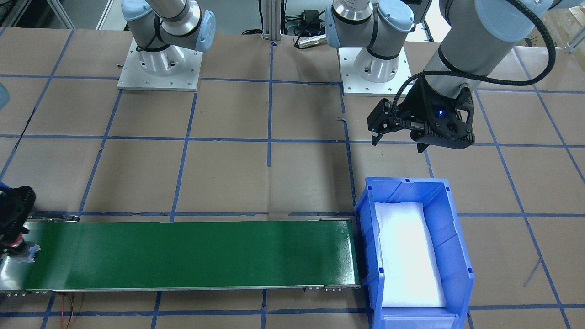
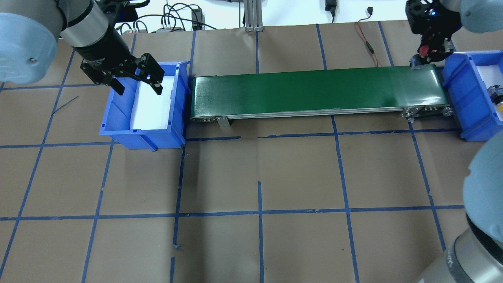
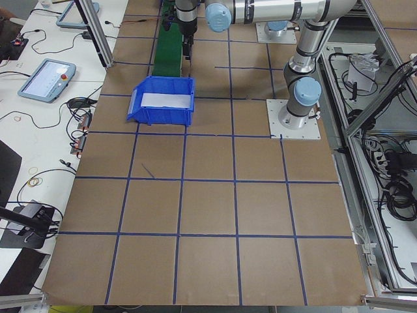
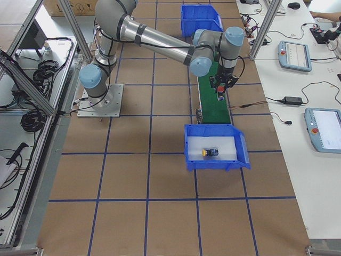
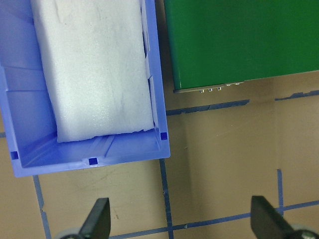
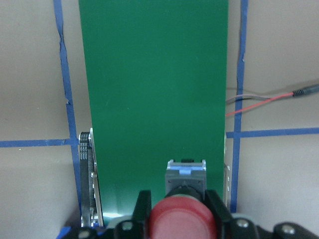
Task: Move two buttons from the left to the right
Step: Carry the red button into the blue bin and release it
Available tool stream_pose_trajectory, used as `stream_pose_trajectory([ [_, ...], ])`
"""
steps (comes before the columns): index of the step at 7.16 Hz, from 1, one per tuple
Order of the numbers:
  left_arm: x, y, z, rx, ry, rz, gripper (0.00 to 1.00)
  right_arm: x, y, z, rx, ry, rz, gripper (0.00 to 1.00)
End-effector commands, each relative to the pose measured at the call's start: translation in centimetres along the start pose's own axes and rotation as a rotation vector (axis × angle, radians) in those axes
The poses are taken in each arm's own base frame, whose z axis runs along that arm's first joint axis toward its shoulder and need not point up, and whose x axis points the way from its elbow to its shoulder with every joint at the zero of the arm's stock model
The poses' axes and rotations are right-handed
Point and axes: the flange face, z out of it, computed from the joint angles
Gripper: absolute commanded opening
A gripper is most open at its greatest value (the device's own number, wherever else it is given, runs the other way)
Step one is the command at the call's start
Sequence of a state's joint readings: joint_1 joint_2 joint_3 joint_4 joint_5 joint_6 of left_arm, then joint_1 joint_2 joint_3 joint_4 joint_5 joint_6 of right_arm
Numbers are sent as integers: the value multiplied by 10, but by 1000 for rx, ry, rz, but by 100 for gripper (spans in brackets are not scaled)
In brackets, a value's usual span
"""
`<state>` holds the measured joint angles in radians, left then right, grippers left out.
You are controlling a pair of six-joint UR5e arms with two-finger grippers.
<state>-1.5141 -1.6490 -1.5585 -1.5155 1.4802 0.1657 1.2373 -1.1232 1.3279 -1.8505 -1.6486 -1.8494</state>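
The red button [image 6: 183, 219] was gripped by the right fingers [image 6: 143, 204] at the 3 o'clock end of the belt [image 2: 314, 88]. The yellow button [image 4: 209, 153] was seen in the bin [image 2: 459, 78]. The left fingers [image 5: 99, 219] were open. A carry toward 3 o'clock was judged next.

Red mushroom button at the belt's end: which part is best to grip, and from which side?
Take the red button by its round cap, from above, a finger on each side: the cap is its widest part and sits uppermost over the green belt. The right gripper holds it just so.
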Motion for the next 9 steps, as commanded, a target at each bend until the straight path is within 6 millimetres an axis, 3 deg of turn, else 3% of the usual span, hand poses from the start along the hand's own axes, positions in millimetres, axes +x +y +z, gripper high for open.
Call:
stream_pose_trajectory([
  [1, 0, 0, 0, 0, 0, 0, 100, -20, 126, -6, -19, 8, 134, 8],
  [2, 0, 0, 0, 0, 0, 0, 100, -34, 177, -4, -15, 16, 192, 8],
  [3, 0, 0, -1, 1, 0, 0, 100, -45, 223, 23, 36, 38, 95, 8],
  [4, 0, 0, 0, 0, 0, 0, 100, -41, 233, 54, 55, 41, -33, 8],
  [6, 0, 0, -1, 1, 0, 0, 100, -45, 227, 104, 105, -22, -84, 9],
  [9, 0, 0, -1, 1, 0, 0, 100, -50, 226, 116, 125, -37, -119, 6],
])
